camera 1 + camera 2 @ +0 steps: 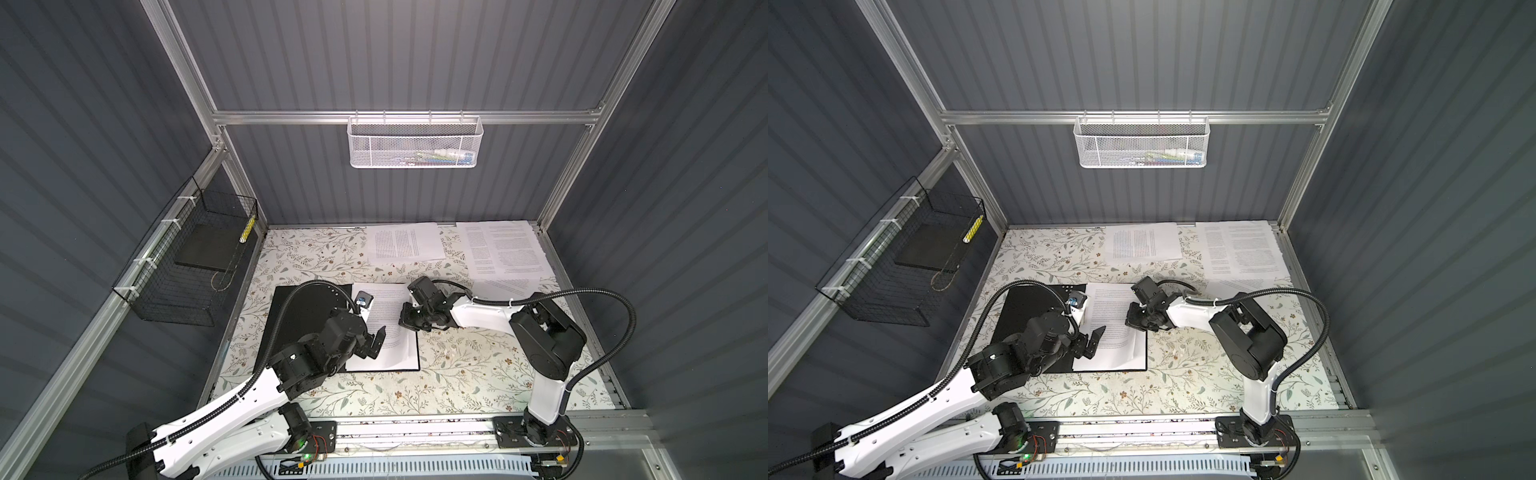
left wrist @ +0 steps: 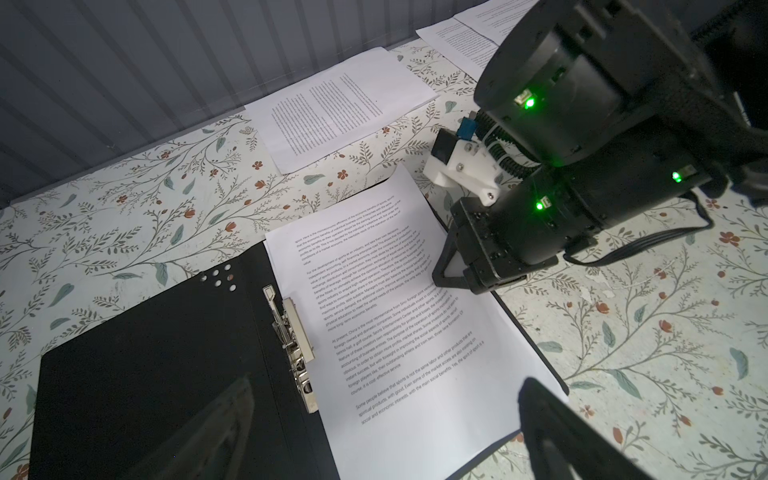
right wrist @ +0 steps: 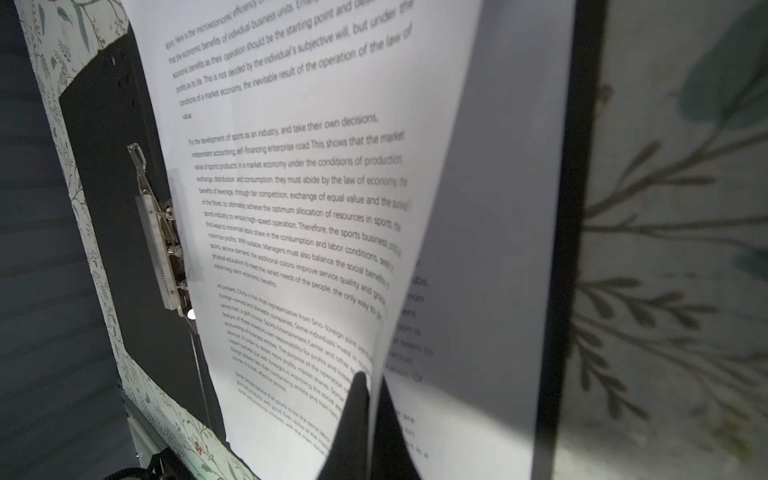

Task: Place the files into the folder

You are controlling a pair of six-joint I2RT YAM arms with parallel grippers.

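The black folder (image 1: 307,303) (image 1: 1025,307) lies open and flat on the table, its metal clip (image 2: 291,345) (image 3: 160,237) along the spine. Files (image 1: 386,307) (image 1: 1113,307) rest on its right half. My right gripper (image 1: 405,321) (image 1: 1131,320) (image 2: 440,278) (image 3: 370,399) is shut on the outer edge of the top sheet (image 3: 291,208), which curls up off the sheet below (image 3: 478,208). My left gripper (image 1: 379,341) (image 1: 1095,340) (image 2: 386,386) hangs open, holding nothing, over the near part of those sheets. More files (image 1: 405,243) (image 1: 498,249) (image 1: 1144,243) lie loose at the table's back.
A black wire basket (image 1: 183,266) on the left wall holds a dark grey slab (image 1: 208,245). A white mesh basket (image 1: 415,141) hangs on the back wall. Floral table cover (image 1: 457,374) stretches to the front rail, and aluminium posts stand at the corners.
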